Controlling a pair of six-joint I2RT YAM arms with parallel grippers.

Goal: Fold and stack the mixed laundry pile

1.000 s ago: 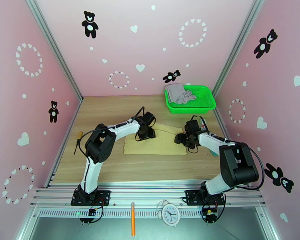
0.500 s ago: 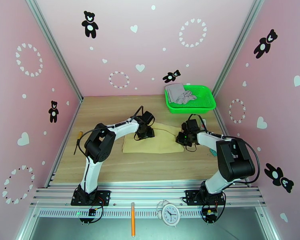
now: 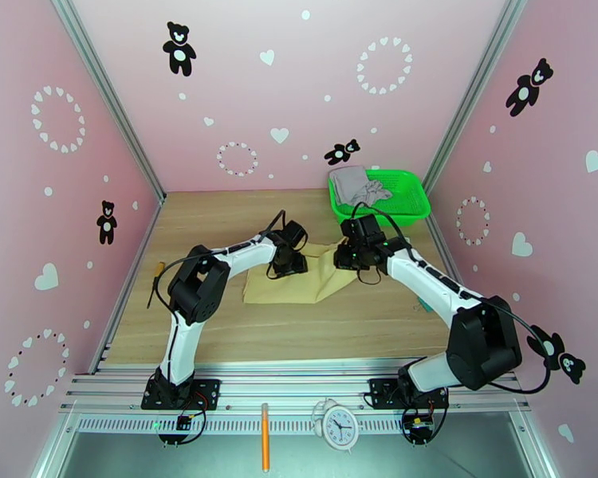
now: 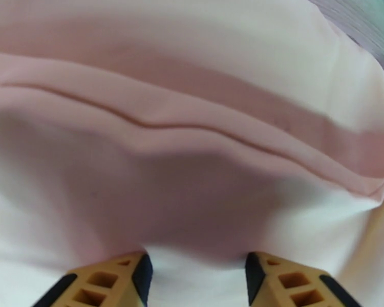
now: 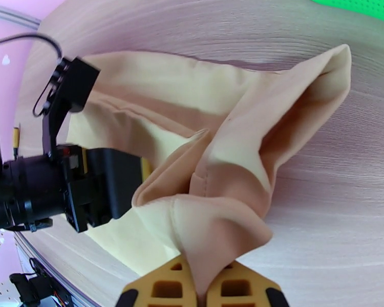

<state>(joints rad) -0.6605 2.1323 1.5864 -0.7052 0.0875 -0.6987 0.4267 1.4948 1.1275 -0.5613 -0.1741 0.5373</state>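
The tan-beige cloth (image 3: 287, 287) lies in the middle of the table, its right end raised into a fold. My right gripper (image 3: 348, 258) is shut on that end; in the right wrist view the cloth (image 5: 233, 200) bunches up between the shut fingers (image 5: 166, 287). My left gripper (image 3: 288, 265) is down on the cloth's back part. Its fingers (image 4: 133, 275) stand apart, open, over the smooth cloth (image 4: 192, 124). The left gripper body (image 5: 84, 185) also shows beside the fold. The pale grey-lilac garment (image 3: 356, 186) lies crumpled in the green basket (image 3: 407, 202).
The green basket sits at the table's back right corner, just behind the right gripper. A small yellow-handled tool (image 3: 157, 274) lies near the left edge. A clock (image 3: 336, 425) and an orange pen (image 3: 265, 437) rest on the front rail. Bare wood shows in front of the cloth.
The right gripper shut on the cloth's right end, then lifted it and carried it left and toward the back, folding that end up. The left gripper stayed in place.
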